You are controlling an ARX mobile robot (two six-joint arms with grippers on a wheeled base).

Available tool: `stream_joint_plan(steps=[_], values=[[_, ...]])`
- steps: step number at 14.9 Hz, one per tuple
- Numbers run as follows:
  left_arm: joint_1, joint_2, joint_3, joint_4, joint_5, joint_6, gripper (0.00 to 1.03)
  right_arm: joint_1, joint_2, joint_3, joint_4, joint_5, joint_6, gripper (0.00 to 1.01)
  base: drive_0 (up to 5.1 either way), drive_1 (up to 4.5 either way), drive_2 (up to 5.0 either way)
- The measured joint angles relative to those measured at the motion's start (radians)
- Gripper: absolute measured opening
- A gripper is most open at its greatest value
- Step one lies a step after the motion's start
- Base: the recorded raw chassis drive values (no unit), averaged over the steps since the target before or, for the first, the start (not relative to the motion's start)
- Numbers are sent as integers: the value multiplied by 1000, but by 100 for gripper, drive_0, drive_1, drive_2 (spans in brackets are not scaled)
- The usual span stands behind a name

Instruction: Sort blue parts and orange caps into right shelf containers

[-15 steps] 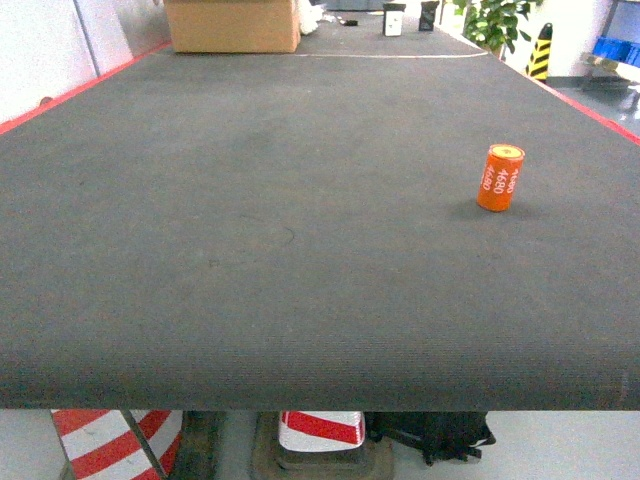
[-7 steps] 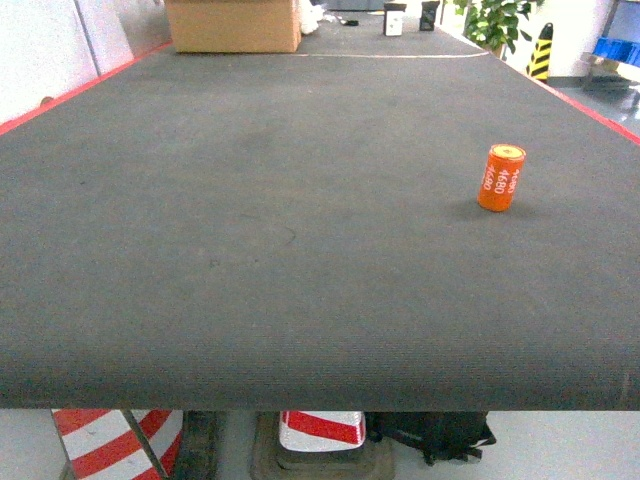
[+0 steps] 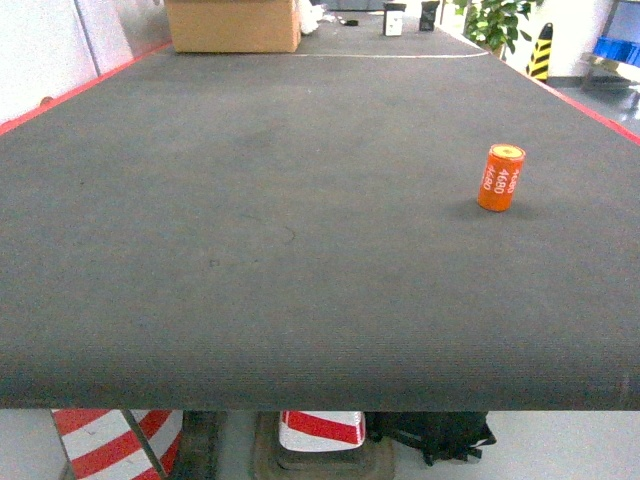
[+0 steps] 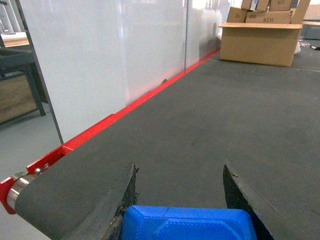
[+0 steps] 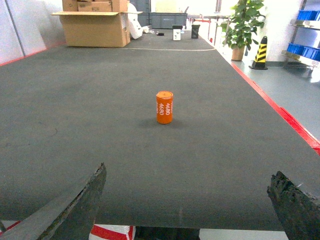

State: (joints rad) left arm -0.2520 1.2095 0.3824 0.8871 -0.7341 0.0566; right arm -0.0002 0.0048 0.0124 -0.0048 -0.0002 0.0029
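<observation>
One orange cylindrical cell marked "4680" stands upright on the dark mat at the right; it also shows ahead in the right wrist view. My right gripper is open, low over the mat's near edge, with nothing between its fingers and the cell well beyond it. The left gripper is shut on a blue part that fills the gap between the fingers, near the mat's left edge. Neither gripper appears in the head view. Blue containers sit on a shelf at the far right, partly cut off.
A red strip borders the mat on the left beside white panels, and another red edge runs along the right. A cardboard box stands at the far end. Plant and striped bollard are beyond the right side.
</observation>
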Motion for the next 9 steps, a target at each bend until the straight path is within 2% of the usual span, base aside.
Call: stream_joint_plan(steps=[9], values=[[0, 0, 0, 0, 0, 0, 41, 0, 0, 0, 0, 0, 0, 98, 0, 0, 0]])
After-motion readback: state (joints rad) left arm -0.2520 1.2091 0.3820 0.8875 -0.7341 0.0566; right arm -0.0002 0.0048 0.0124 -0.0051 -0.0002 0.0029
